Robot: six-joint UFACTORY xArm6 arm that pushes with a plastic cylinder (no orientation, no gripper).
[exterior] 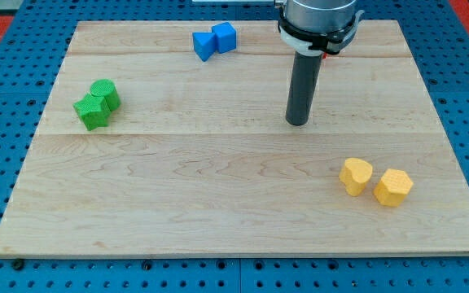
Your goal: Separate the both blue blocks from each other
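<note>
Two blue blocks touch each other near the view's top, left of centre: a wedge-like blue block point(203, 45) on the left and a blue cube point(225, 37) on the right. My tip point(297, 123) rests on the wooden board, well below and to the right of the blue pair, apart from every block.
Two green blocks point(98, 105) sit together at the view's left. Two yellow blocks, a heart-like one point(355, 175) and a hexagonal one point(393, 187), lie at the lower right. The wooden board point(218, 203) is ringed by a blue perforated table.
</note>
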